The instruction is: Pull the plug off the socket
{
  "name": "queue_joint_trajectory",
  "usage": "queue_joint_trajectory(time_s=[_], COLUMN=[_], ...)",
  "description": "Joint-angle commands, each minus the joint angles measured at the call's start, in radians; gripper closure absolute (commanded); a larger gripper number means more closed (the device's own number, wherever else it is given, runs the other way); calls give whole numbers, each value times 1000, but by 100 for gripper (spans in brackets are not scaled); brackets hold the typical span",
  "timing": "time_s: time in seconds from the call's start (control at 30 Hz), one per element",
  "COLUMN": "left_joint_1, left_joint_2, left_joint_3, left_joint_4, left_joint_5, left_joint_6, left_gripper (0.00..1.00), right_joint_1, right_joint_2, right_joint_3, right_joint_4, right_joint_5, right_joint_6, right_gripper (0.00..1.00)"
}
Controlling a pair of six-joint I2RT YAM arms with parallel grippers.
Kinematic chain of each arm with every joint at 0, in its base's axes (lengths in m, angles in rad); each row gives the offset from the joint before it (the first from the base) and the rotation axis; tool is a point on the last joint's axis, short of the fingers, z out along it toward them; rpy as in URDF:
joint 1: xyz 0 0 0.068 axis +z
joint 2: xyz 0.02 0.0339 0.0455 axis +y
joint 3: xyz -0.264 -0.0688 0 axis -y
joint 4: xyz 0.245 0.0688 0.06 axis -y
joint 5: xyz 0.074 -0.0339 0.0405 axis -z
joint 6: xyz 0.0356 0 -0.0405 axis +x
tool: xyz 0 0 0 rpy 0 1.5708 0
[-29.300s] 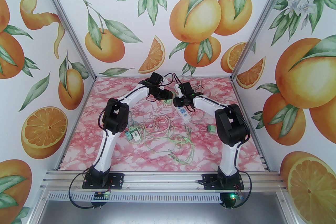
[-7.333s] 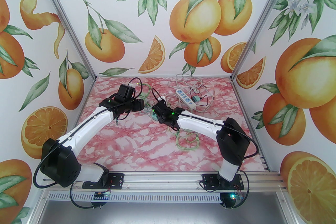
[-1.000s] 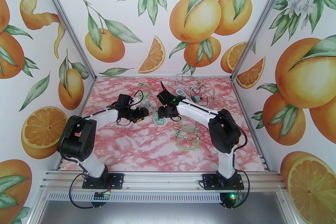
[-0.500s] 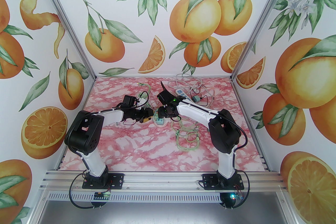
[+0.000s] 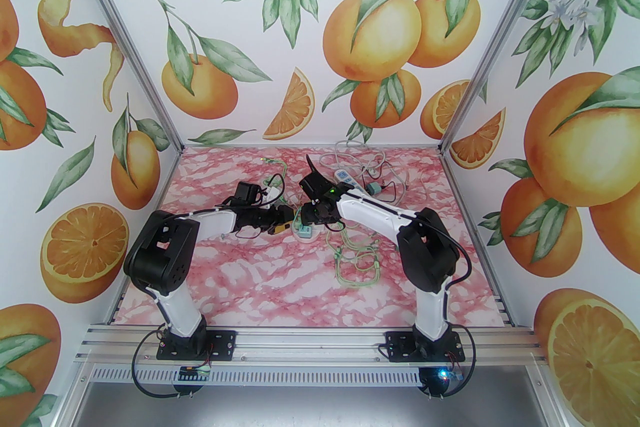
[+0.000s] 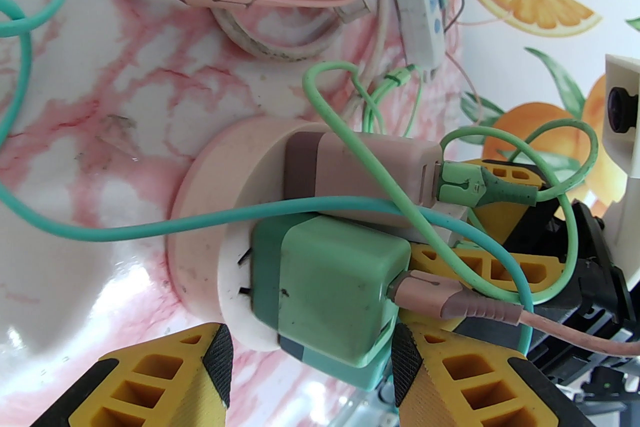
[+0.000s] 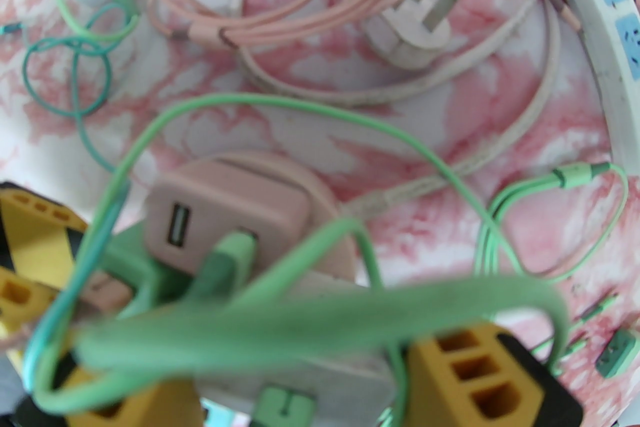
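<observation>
Flanking the green plug (image 6: pixel 325 295) with the left pincer (image 6: pixel 310 365), spread: one yellow finger (image 6: pixel 165 380) off to one side with a gap to the plug, the other right at the plug's corner. Not clamped on it, going by the left wrist view. Seated in the round socket (image 6: pixel 200 235), that green plug; seated just beside it and touching, a pink plug (image 6: pixel 360 169). Lying on the pink marble surface (image 5: pixel 280 295) between the two arms, about mid-depth, socket and both plugs together, plugs pointing up. Plugged into the pink plug's top, a light green cable (image 6: pixel 470 187); into the green plug's top, a pink cable (image 6: pixel 440 300). Draped across both plugs, a teal cable (image 6: pixel 200 220). Hanging over the plug tops from the other side, the right pincer (image 7: pixel 305 375), yellow fingers apart; cannot tell whether pinching anything, with a blurred green cable right across the right wrist view. Farther back on the surface, a white power strip (image 5: pixel 344 175) with its own tangle of cord. Nearer the right arm, loose green cables (image 5: pixel 357 265) in loops.
</observation>
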Motion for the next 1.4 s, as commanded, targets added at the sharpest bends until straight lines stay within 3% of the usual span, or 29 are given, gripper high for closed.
queue_joint_trajectory(time_s=[0.0, 0.27, 0.63, 1.07, 1.23, 1.37], left_joint_1=[-16, -17, -23, -23, -29, -50], left_joint_2=[18, 69, 121, 152, 159, 161], left_joint_3=[-2, 4, -2, 0, 13, 33], left_joint_4=[4, -136, -157, -222, -223, -243], left_joint_5=[0, -91, -136, -205, -201, -215], left_joint_6=[9, 81, 57, 42, 47, 61], left_gripper=[43, 48, 60, 64, 65, 65], right_joint_1=[0, 0, 42, -38, -24, 9], right_joint_2=[0, 9, 72, -60, -28, 53], right_joint_3=[1, 19, 118, -36, 6, 140], right_joint_4=[3, -3, -45, 46, 56, -67], right_joint_5=[-44, -68, -107, -129, -148, -95], right_joint_6=[12, 41, 201, 185, 215, 205], right_gripper=[46, 50, 53, 55, 56, 55])
